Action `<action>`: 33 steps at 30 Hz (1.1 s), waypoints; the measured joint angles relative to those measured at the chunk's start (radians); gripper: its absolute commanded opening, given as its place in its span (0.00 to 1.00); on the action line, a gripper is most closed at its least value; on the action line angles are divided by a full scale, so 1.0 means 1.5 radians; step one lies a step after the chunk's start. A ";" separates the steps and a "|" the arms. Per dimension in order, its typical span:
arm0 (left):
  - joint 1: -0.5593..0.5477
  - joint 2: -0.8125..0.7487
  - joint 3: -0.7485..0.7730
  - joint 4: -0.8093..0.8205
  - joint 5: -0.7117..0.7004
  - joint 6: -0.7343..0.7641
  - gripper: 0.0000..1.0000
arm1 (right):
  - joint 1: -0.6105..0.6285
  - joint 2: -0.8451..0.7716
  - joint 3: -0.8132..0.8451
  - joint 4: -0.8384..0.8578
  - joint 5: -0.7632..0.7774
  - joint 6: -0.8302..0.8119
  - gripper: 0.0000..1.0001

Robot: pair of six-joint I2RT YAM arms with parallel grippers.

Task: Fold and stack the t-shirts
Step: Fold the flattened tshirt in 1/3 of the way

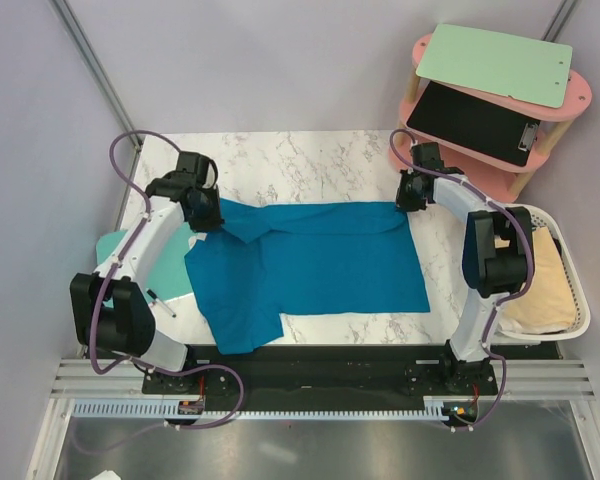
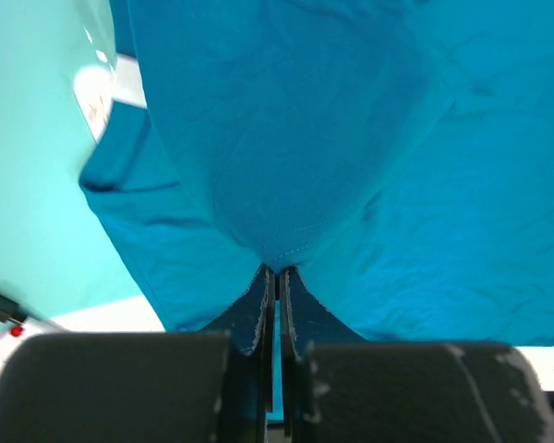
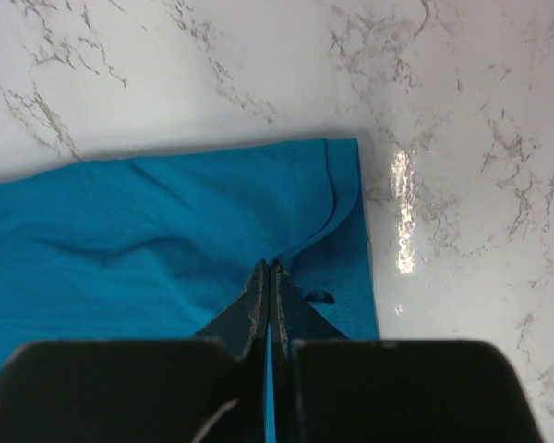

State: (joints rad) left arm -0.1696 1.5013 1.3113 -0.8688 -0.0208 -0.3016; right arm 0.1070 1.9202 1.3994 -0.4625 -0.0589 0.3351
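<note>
Top external: left gripper (image 1: pixel 209 222) and right gripper (image 1: pixel 408 204) clamp the teal t-shirt (image 1: pixel 320 265) on marble table (image 1: pixel 290 165)

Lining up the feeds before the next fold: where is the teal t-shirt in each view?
Top external: teal t-shirt spread mid-table.
Left wrist: the shirt fills most of the frame, jaws shut on a fold.
Right wrist: the shirt lies lower left, jaws shut near its corner.
Shared landmark: marble tabletop, bare beyond that corner in the right wrist view; left wrist shows only white slivers.
</note>
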 measured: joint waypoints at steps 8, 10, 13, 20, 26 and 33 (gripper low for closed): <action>0.000 -0.020 -0.119 -0.013 0.016 -0.027 0.02 | 0.000 0.032 0.000 -0.013 -0.008 -0.002 0.00; 0.000 -0.026 -0.137 -0.016 0.017 -0.031 0.02 | 0.000 0.038 0.000 -0.018 -0.008 -0.002 0.00; 0.000 -0.031 -0.151 -0.022 0.014 -0.033 0.02 | 0.000 0.041 0.000 -0.022 -0.007 -0.002 0.00; 0.000 -0.040 -0.159 -0.042 -0.009 -0.035 0.93 | 0.000 0.043 0.008 -0.033 -0.002 -0.006 0.39; 0.000 -0.043 -0.148 -0.061 -0.035 -0.038 1.00 | 0.000 0.044 0.012 -0.043 0.013 -0.016 0.98; 0.000 0.023 -0.022 -0.035 -0.041 -0.030 0.02 | 0.000 0.001 0.011 -0.046 0.035 -0.025 0.62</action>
State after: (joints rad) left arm -0.1696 1.5360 1.2785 -0.9211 -0.0822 -0.3466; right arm 0.1074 1.9221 1.4155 -0.5316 -0.0059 0.2974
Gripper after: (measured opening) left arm 0.667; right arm 0.945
